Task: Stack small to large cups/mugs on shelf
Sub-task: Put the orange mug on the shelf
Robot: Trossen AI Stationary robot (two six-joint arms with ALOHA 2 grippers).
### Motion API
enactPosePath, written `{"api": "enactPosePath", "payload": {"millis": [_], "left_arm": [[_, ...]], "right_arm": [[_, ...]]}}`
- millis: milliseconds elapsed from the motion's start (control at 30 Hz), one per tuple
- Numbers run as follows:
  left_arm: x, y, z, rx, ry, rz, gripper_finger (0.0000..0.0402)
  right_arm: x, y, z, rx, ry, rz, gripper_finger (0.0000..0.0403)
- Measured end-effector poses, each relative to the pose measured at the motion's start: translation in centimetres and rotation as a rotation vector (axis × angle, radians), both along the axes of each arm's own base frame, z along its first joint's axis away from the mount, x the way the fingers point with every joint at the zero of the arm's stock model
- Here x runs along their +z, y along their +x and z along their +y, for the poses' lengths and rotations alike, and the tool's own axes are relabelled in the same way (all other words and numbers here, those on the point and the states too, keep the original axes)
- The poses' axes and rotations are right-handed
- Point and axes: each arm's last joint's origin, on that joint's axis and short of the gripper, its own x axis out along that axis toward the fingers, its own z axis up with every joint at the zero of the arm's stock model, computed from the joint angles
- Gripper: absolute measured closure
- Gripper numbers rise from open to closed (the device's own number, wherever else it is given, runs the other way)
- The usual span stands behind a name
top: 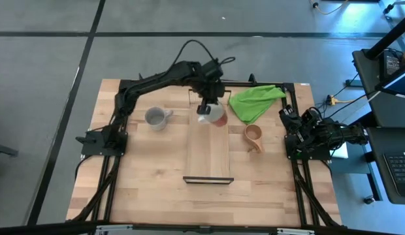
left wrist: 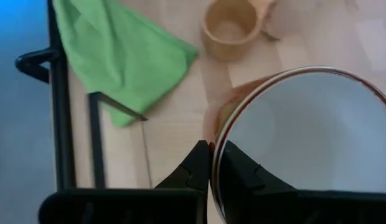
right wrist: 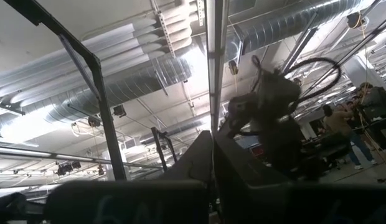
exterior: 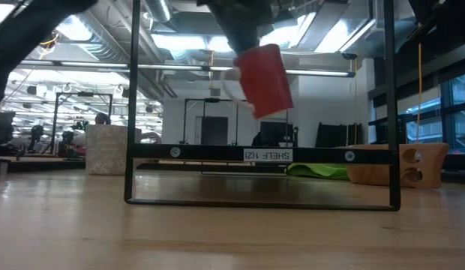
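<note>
My left gripper [top: 206,109] is shut on the red mug [top: 214,117] with a white inside [left wrist: 305,130], above the far end of the shelf [top: 208,147]. In the low view the mug [exterior: 264,81] hangs tilted, well above the shelf's board [exterior: 217,154]. The grey mug [top: 157,118] stands on the table left of the shelf. The tan wooden cup [top: 253,137] stands on the table right of it, and shows in the left wrist view [left wrist: 233,28]. My right gripper [right wrist: 213,149] is shut and empty at the table's right edge. My left gripper pinches the red mug's rim [left wrist: 219,163], one finger [left wrist: 240,171] inside the mug and one finger [left wrist: 194,169] outside. The fingers come from above, pointing down. The mug hangs tilted below them, lifted clear of the shelf.
A bright green cloth [top: 255,101] lies at the far right of the shelf, next to the wooden cup. The black frame [exterior: 133,112] stands around the table. The right arm [top: 317,134] rests at the right edge. Most of the shelf's board is bare.
</note>
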Motion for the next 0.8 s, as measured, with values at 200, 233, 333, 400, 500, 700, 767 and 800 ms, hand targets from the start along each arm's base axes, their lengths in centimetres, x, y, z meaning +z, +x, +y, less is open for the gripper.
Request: {"api": "enactPosePath", "payload": {"millis": [200,233,333,400,500,700,767,800], "left_arm": [[-2.5,0.4,3.3,0.094,0.012,0.119,0.039],[-2.7,0.2,3.7,0.109,0.022,0.134,0.039],[-2.8,-0.3,4.5,0.136,0.025,0.158,0.039],[-2.7,-0.4,5.0,0.14,0.014,0.141,0.039],[-2.7,-0.5,5.4,0.145,0.006,0.124,0.039],[-3.1,-0.8,5.7,0.144,-0.032,0.151,0.039],[-3.5,-0.8,5.8,0.15,-0.043,0.171,0.039],[-3.7,-0.9,5.8,0.151,-0.05,0.187,0.039]], "right_arm": [[0.0,0.0,0.0,0.004,-0.002,-0.001,0.0386],[0.0,0.0,0.0,0.004,-0.002,0.0,0.0386],[0.0,0.0,0.0,0.004,-0.003,-0.001,0.0386],[0.0,0.0,0.0,0.006,-0.004,-0.001,0.0386],[0.0,0.0,0.0,0.005,-0.004,-0.001,0.0386],[0.0,0.0,0.0,0.006,-0.003,-0.002,0.0386],[0.0,0.0,0.0,0.005,-0.005,-0.002,0.0386],[0.0,0.0,0.0,0.005,-0.004,-0.002,0.0386]]}}
